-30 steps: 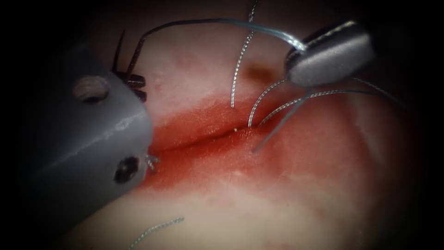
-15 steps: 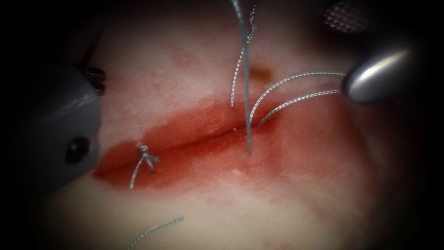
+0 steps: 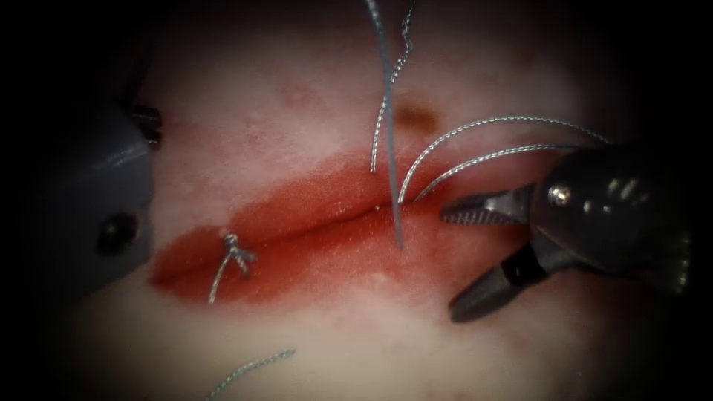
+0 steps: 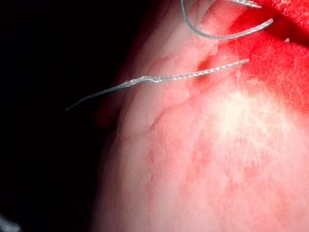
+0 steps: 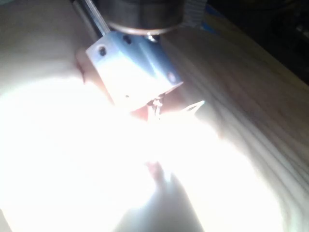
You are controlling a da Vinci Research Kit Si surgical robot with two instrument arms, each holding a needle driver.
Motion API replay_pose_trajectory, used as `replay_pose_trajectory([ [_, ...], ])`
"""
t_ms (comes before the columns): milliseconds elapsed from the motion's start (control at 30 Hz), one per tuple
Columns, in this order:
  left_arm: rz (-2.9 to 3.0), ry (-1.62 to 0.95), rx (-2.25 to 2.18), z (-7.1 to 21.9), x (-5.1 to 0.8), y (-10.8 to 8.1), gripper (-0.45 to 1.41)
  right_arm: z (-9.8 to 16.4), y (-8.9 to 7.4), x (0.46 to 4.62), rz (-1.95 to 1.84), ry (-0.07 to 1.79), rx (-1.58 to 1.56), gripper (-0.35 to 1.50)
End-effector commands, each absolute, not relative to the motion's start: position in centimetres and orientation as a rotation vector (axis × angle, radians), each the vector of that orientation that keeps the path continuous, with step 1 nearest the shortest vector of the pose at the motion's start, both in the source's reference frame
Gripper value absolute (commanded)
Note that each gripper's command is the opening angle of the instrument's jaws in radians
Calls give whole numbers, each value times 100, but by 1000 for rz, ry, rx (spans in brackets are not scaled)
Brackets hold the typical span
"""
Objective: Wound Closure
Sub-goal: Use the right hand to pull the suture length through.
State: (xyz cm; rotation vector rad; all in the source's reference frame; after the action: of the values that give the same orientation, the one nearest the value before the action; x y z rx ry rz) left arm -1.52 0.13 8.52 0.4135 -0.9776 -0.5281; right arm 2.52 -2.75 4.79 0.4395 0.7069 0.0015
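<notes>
Pale tissue forms the background. Red fluid lies in a band along the cut, which runs across the endoscope view.

Right hand: jaws spread wide and holding nothing. It is at the right end of the cut. The upper jaw tip is close to the cut line and the lower tip is over the tissue below it. In the right wrist view there is strong glare, but a metal block with holes can be seen.

Left hand: at the left edge, just beside the left end of the fluid band. Its state and what it holds cannot be told.

A smooth strand comes down from the top edge and meets the tissue just below the cut, left of the right hand. Whether this is the needle cannot be told.

Three braided threads rise from the cut beside the strand. Two of them arc toward the right hand.

A knot with short ends sits on the left part of the cut. A loose thread piece lies on the tissue well below it.

The left wrist view shows thread ends lying across the tissue.
</notes>
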Motion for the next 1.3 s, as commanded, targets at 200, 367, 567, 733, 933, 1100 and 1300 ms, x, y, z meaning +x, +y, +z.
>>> replay_pose_trajectory([
  [200, -527, -980, 409, 848, -156, 24, -45, 492, -271, 281, 3, 768, 355, 69],
  [367, -529, -980, 410, 848, -158, 23, -45, 493, -270, 282, 12, 750, 284, -18],
  [567, -529, -980, 413, 846, -158, 22, -45, 493, -266, 283, 15, 715, 260, -35],
  [733, -529, -980, 416, 845, -158, 23, -45, 479, -249, 281, 68, 728, 338, -35],
  [933, -531, -979, 415, 844, -159, 22, -45, 432, -210, 273, 212, 823, 324, -35],
  [1100, -531, -979, 416, 844, -160, 21, -45, 378, -172, 259, 236, 868, 194, -35],
  [1300, -533, -978, 417, 843, -163, 20, -45, 320, -146, 246, 252, 947, 88, -35],
])
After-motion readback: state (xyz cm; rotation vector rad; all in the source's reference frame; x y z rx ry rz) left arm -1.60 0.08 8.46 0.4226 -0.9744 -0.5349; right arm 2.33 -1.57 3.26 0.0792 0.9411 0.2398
